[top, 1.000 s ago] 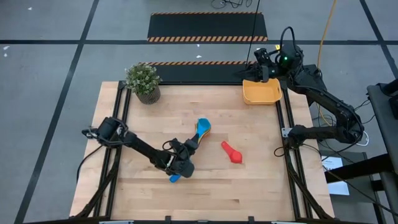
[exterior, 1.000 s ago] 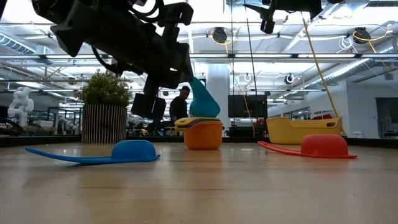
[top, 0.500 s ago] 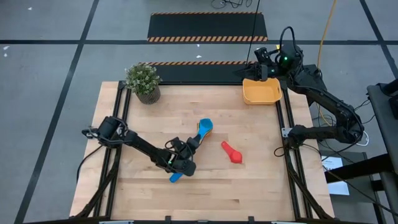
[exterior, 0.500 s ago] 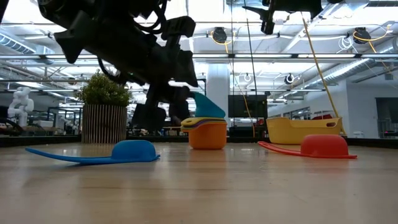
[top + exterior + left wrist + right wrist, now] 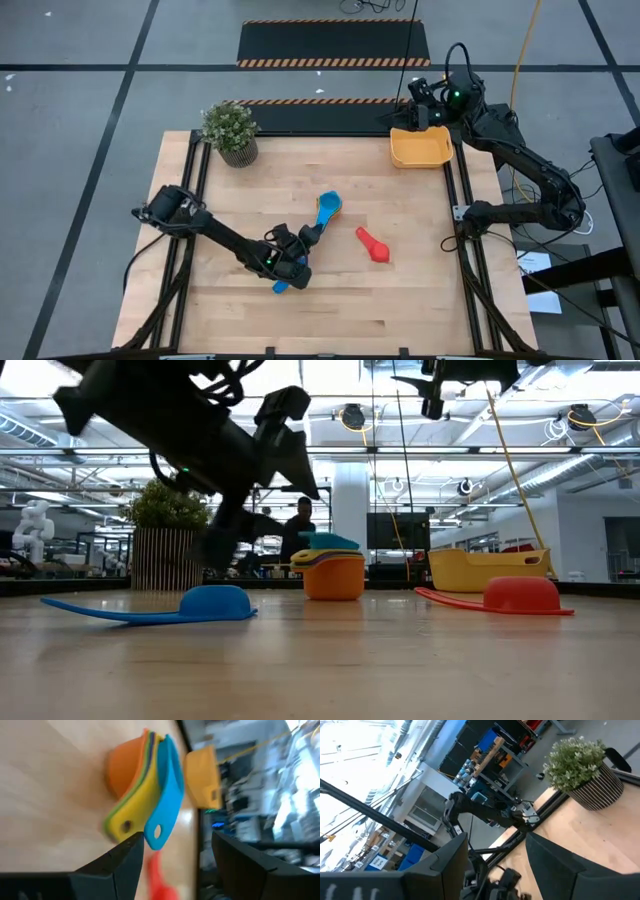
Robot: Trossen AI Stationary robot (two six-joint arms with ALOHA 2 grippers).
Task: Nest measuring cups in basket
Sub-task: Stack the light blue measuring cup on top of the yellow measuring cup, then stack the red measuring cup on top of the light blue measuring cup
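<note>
A stack of nested measuring cups (image 5: pixel 327 206) stands upright on its orange bottom bowl (image 5: pixel 333 578) at mid table, with a teal cup (image 5: pixel 326 542) lying level on top. My left gripper (image 5: pixel 309 233) is open just near-left of the stack, and the yellow and teal handle ends (image 5: pixel 156 831) lie right before its fingertips. A blue cup (image 5: pixel 282 286) lies bowl-down under the left arm. A red cup (image 5: pixel 375 247) lies bowl-down to the right. My right gripper (image 5: pixel 420 108) hangs open high over the yellow basket (image 5: pixel 420 150) at the far right. My left gripper stands with one fingertip (image 5: pixel 134 845) right at the teal cup's handle end (image 5: pixel 157 834); whether it touches I cannot tell. The fingers come nearly level from the table's near left, along the handles. The cup rests in the stack.
A potted plant (image 5: pixel 230 130) stands at the far left corner. Bare wood lies along the near edge and between the stack and the basket. A person shows in the room beyond the table (image 5: pixel 296 525).
My left gripper has opened and let go of the teal cup, and its wrist has tipped toward level. The teal cup stood steeply tilted over the stack; it has dropped and now lies level, nested on top. The right arm has kept still.
</note>
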